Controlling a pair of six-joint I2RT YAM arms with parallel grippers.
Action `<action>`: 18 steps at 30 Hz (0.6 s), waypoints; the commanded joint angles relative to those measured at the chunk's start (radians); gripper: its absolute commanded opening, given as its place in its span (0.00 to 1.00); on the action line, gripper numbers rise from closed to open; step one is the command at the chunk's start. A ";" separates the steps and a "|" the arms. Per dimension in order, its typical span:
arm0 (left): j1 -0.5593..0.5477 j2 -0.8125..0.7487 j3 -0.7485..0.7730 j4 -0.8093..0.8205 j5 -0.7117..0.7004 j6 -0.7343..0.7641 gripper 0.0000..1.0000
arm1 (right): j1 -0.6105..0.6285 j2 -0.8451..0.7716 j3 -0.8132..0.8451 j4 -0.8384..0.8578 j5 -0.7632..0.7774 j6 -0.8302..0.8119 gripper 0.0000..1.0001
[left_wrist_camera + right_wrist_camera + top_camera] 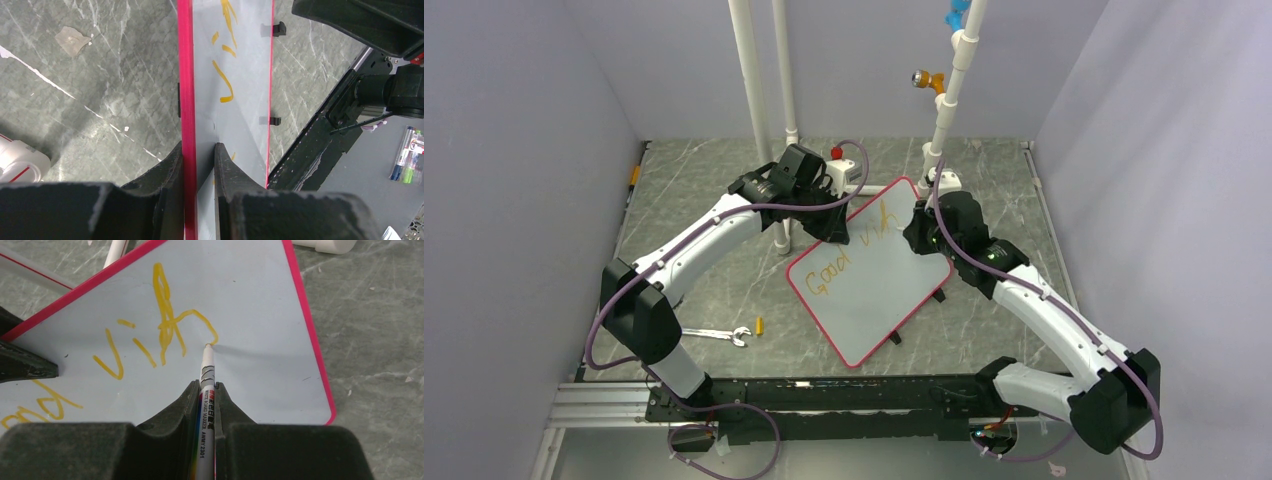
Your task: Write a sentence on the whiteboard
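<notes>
Progress and clearances, all three views. The whiteboard (874, 290) lies cornerwise in the middle of the table (724, 200), between my two arms. The sentence (829, 272) is begun only: "Good" is complete; the next word reads as "vi" plus a tall looped letter, which I judge to be an unfinished "b". The rest of that word and any second line are left to do.

My right gripper (206, 386) is closed tight on the marker (207, 367); its tip touches the board at the end of the loop. My left gripper (199, 150) is narrowed onto the board's red rim (185, 75), one finger on each face, steadying it.

Room: a band of bare board lies between the tip and the rim on the right, enough I think for a few letters; the near half of the board is blank. The white pipes (754, 110) stand just beyond the far corner and crowd both wrists. A wrench (719, 335) lies well apart, to the left.
</notes>
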 commanded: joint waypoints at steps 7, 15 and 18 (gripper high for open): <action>-0.013 -0.020 -0.007 -0.006 -0.080 0.099 0.00 | 0.006 -0.017 -0.003 0.032 -0.139 0.032 0.00; -0.012 -0.020 -0.007 -0.006 -0.080 0.098 0.00 | 0.003 0.000 0.026 0.045 -0.155 0.038 0.00; -0.012 -0.021 -0.008 -0.006 -0.082 0.098 0.00 | 0.004 0.011 0.040 0.051 -0.155 0.039 0.00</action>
